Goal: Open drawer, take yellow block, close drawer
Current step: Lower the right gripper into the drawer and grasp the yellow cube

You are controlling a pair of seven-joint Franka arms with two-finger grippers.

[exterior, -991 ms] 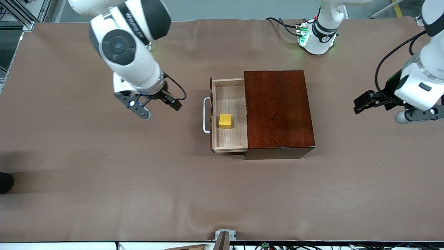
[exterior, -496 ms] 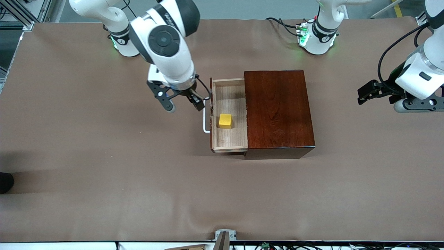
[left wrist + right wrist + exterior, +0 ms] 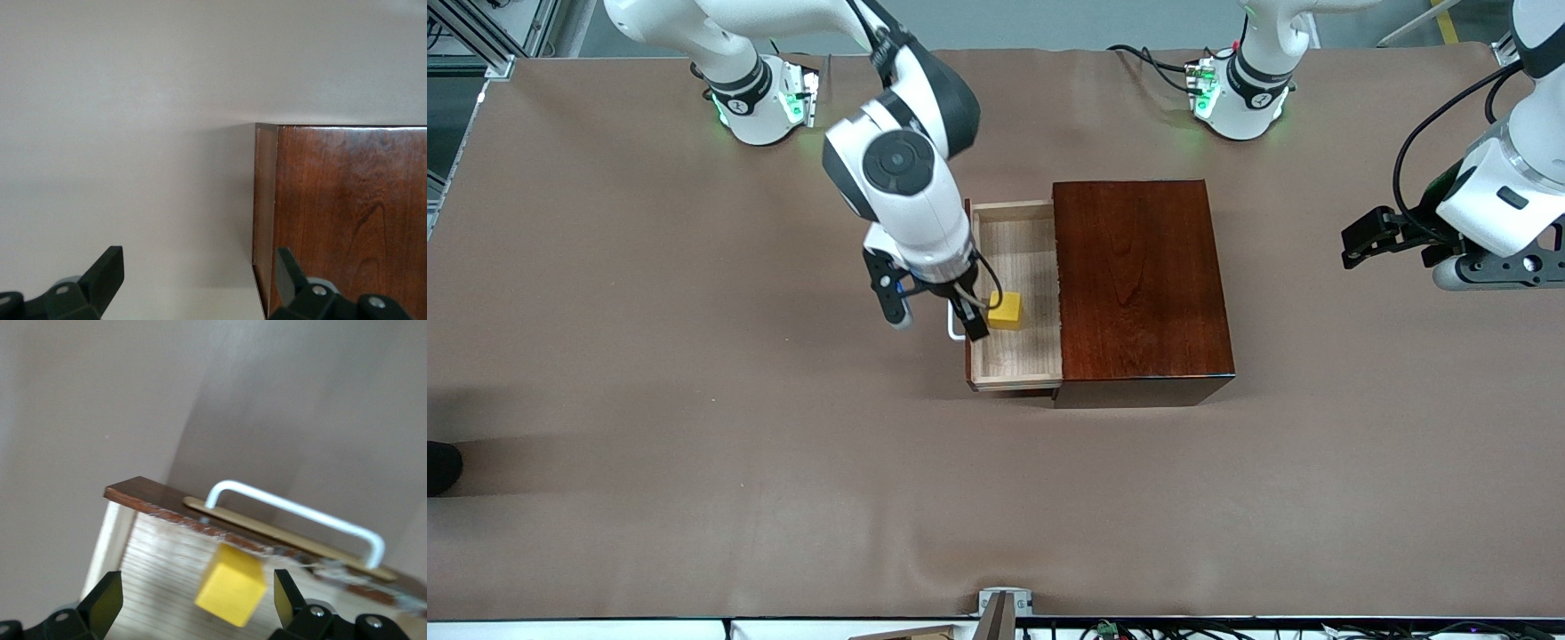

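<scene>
Yellow block (image 3: pixel 1005 311) lay in the pulled-out drawer (image 3: pixel 1016 356), near its white handle (image 3: pixel 956 332). Within a second the right gripper (image 3: pixel 934 313) had swung over from bare table, fingers spread and empty, so the grasp appeared next. Left gripper (image 3: pixel 1405 258) waited open, over the table's left-arm end.

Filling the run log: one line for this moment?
drawer: open | yellow block: inside | right hand: open, over handle | left hand: open, waiting

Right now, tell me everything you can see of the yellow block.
The yellow block is a small bright yellow cube with plain faces and no markings. It sits flat on the pale wood floor of the open drawer, close to the drawer front with the white handle, touching no wall. The right hand, open, is over the drawer front beside it, not touching it.
</scene>
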